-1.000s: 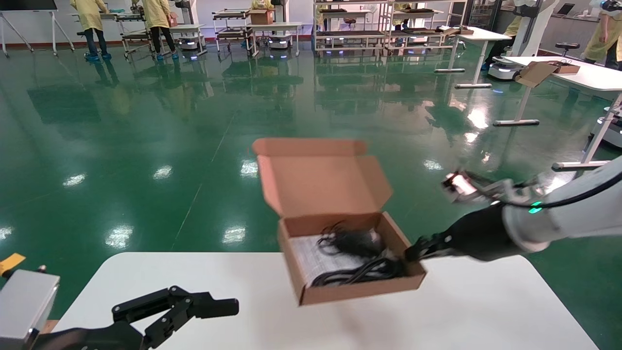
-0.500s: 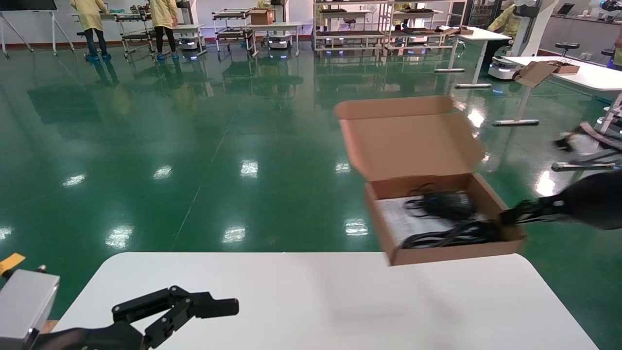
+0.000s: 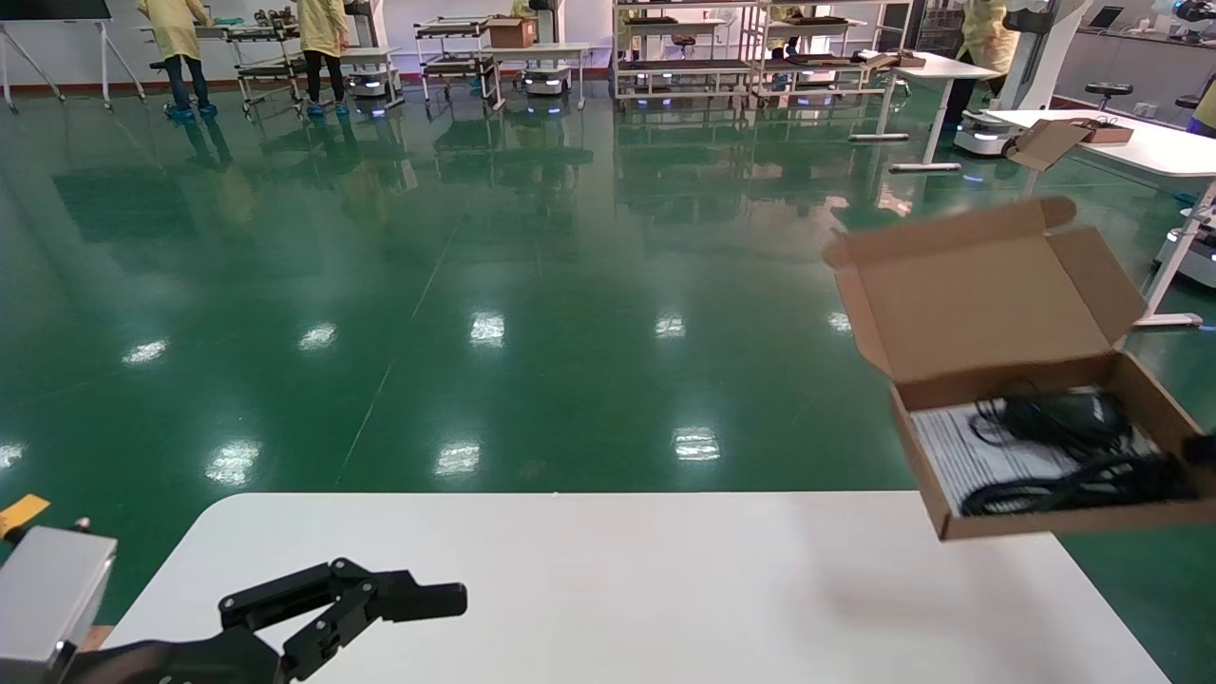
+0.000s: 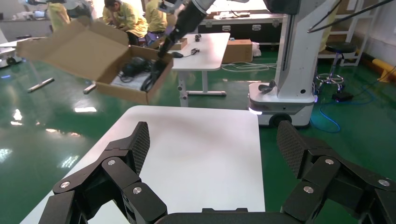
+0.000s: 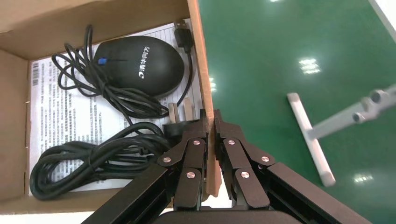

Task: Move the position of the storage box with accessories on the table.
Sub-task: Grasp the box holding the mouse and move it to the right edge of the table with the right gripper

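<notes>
R gripper pinched shut on side wall of cardboard storage box, one finger inside, one outside. Box was airborne past table's far right corner, partly over green floor, lid flap up. Inside: black mouse, tangled black cables, plug, all on printed paper sheet. L gripper high over near left part of table, fingers spread wide, holding nothing.
</notes>
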You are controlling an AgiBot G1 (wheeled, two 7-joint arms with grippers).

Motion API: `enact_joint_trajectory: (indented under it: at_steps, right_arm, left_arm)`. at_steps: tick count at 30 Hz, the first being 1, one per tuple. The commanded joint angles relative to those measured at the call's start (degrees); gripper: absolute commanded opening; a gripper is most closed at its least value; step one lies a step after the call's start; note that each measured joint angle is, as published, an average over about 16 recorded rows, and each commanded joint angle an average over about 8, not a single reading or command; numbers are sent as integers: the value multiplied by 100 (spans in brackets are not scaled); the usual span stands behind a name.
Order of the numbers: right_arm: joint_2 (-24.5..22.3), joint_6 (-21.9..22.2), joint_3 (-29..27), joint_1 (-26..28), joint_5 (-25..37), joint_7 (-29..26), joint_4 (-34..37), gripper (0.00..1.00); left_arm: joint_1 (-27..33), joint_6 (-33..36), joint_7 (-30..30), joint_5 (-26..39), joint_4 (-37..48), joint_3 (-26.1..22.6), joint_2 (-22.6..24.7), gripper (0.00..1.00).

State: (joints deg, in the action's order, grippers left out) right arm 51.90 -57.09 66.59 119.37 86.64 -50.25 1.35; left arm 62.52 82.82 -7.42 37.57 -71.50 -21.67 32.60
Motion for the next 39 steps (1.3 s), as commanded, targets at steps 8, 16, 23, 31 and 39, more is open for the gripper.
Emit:
enact_joint_trajectory:
  at_steps: [8, 16, 23, 31, 39]
  right_arm:
    - [-236, 42, -108, -555, -146, 146, 4, 0]
    - [-300, 77, -217, -1017, -297, 270, -39, 0]
    - [-337, 224, -303, -1420, -417, 376, -52, 0]
    - [-387, 455, -375, -1755, -520, 525, -91, 0]
    - [-368, 663, -435, -1939, -604, 604, -128, 87]
  left_arm:
    - [0, 0, 0, 0, 0, 0, 0, 100]
    - [0, 0, 0, 0, 0, 0, 0, 100]
    - [0, 0, 0, 0, 0, 0, 0, 100]
    - [0, 0, 0, 0, 0, -1, 0, 100]
    - [0, 0, 0, 0, 0, -1, 0, 100]
